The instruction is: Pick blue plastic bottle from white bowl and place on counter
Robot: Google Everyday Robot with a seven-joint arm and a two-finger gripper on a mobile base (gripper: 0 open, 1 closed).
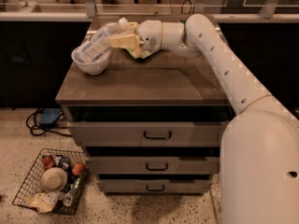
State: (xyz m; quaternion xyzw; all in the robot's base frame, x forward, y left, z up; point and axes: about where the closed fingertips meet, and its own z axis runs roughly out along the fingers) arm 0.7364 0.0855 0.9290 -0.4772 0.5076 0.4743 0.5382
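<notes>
The bottle (98, 43) lies tilted in the bowl (93, 65) (which stands at the back left of the counter (140, 83)), its cap end raised. The gripper (122, 40) is right against that raised end; whether it grips the bottle I cannot tell.

on the floor you'll see a wire basket (24, 182) holding a tan dish (53, 178), a small bottle (70, 197) and what may be an apple (78, 168); dark cables (37, 126) lie near it.
</notes>
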